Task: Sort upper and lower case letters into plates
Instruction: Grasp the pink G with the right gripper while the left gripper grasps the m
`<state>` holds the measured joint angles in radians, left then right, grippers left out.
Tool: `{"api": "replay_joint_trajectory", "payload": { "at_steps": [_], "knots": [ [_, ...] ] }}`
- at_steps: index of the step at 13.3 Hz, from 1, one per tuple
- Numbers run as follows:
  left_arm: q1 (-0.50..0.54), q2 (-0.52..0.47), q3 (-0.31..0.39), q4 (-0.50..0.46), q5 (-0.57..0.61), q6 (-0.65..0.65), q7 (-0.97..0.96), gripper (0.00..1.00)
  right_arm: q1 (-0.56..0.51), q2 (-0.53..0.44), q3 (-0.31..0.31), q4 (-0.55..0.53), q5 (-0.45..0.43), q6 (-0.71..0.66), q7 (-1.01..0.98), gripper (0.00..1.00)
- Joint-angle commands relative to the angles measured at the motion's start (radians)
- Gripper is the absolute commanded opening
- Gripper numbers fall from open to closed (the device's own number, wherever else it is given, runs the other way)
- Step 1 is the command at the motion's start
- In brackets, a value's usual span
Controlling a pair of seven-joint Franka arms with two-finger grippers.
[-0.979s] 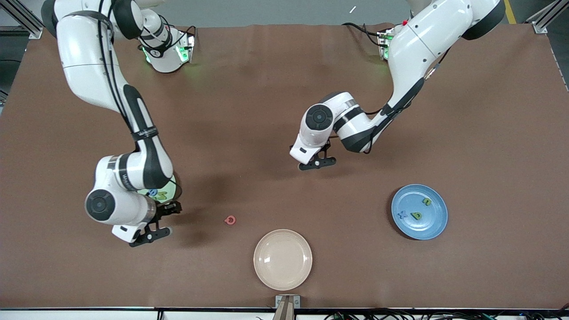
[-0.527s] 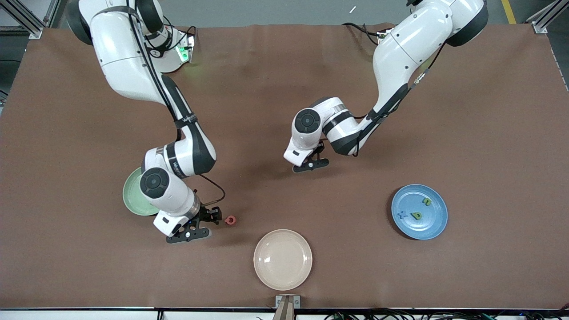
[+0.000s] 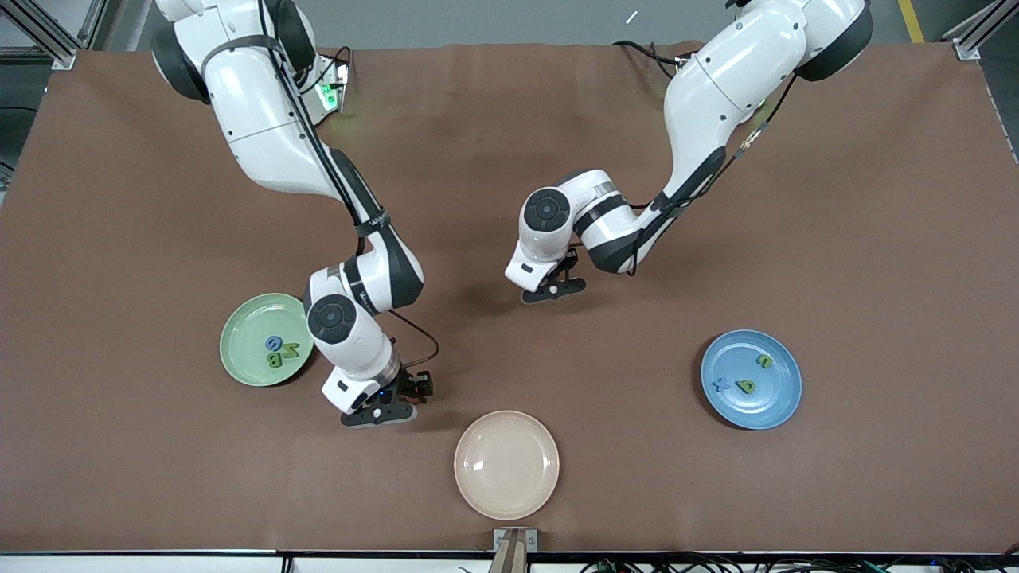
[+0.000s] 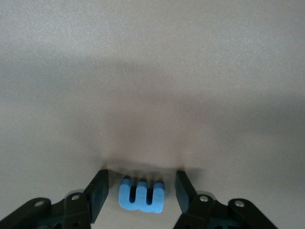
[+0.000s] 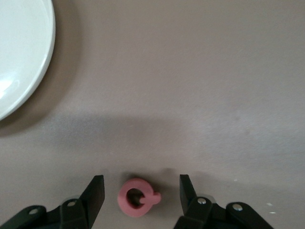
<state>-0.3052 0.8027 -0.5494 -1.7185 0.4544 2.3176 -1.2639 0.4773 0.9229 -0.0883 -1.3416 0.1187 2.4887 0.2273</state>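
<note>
You see the pale mint green round plate (image 3: pixel 263 341) toward the right arm's end of the brown worktop (image 3: pixel 876 199), just beside the right arm's wrist. It holds three small foam letters: a blue one, a green Z-shaped one and a yellow-green B-shaped one.

Your right gripper (image 3: pixel 380 415) is low over the worktop, between the green plate and the cream-beige round plate (image 3: pixel 506 465). In the right wrist view its jaws are spread, with the small pink foam letter, a ring with a short tail (image 5: pixel 137 197), lying flat between them and touching neither finger. A part of the cream plate's rim (image 5: pixel 28 67) shows well ahead of the jaws.

Your left gripper (image 3: pixel 552 290) is low over the middle of the worktop. In the left wrist view its jaws are spread too, and a bright blue foam letter with three prongs (image 4: pixel 141 195) lies between them, with a gap on each side.

The medium blue round plate (image 3: pixel 751 380) sits toward the left arm's end, well apart from the left jaws. It carries a blue cross-shaped letter, a yellow-green one and a small green one.
</note>
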Motion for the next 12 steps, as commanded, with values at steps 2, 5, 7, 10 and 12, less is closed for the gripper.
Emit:
{"api": "replay_joint_trajectory", "payload": {
  "at_steps": [2, 5, 7, 10, 12],
  "knots": [
    [-0.005, -0.030, 0.005, -0.088, 0.017, 0.025, -0.032, 0.62, 0.023, 0.004, -0.007, 0.009, 0.021, -0.004, 0.015, 0.72],
    [-0.006, -0.031, 0.002, -0.102, 0.018, 0.025, -0.057, 0.59, 0.027, 0.017, -0.008, 0.006, 0.015, -0.001, 0.032, 0.72],
    [-0.006, -0.030, 0.002, -0.115, 0.033, 0.025, -0.058, 0.54, 0.026, 0.019, -0.010, 0.003, 0.010, -0.002, 0.030, 0.72],
    [-0.008, -0.020, 0.002, -0.107, 0.037, 0.025, -0.058, 0.36, 0.024, 0.019, -0.011, -0.010, 0.004, -0.002, 0.029, 0.72],
    [-0.009, -0.013, 0.011, -0.093, 0.056, 0.026, -0.058, 0.25, 0.023, 0.019, -0.013, -0.011, 0.004, -0.002, 0.030, 0.72]
  ]
}}
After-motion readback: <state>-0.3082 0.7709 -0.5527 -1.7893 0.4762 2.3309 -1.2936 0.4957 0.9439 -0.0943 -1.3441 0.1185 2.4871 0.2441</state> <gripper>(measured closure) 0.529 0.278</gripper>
